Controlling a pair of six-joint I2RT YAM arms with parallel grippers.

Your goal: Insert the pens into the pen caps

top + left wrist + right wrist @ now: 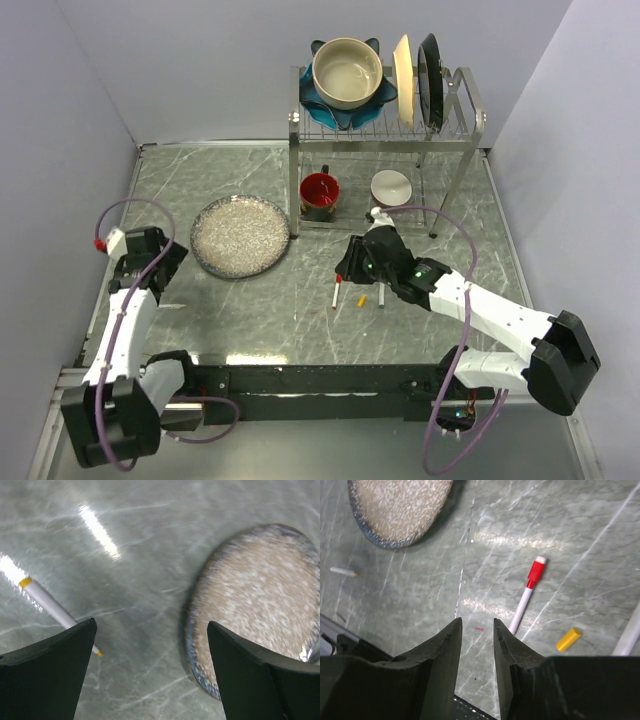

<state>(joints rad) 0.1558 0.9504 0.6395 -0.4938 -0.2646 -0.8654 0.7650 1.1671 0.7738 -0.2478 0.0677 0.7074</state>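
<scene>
**Three pens and one loose cap on the worktop**

I count three pens. The red pen lies mid-worktop, toward the near edge. Its long axis runs near-to-far, with the capped end towards the far edge. One yellow cap lies loose just right of it. Beyond is a third pen, only its white barrel showing. The yellow pen lies towards the left edge, nib towards my left fingers, which are spread wide and empty. My right fingers stand a narrow gap apart, holding nothing.

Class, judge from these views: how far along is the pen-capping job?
Done: the red pen looks capped. In hand: nothing; the left gripper and right gripper are both empty. Left: the yellow cap lies loose, the yellow pen lies uncapped near the left gripper, and a third barrel is cut off.
</scene>
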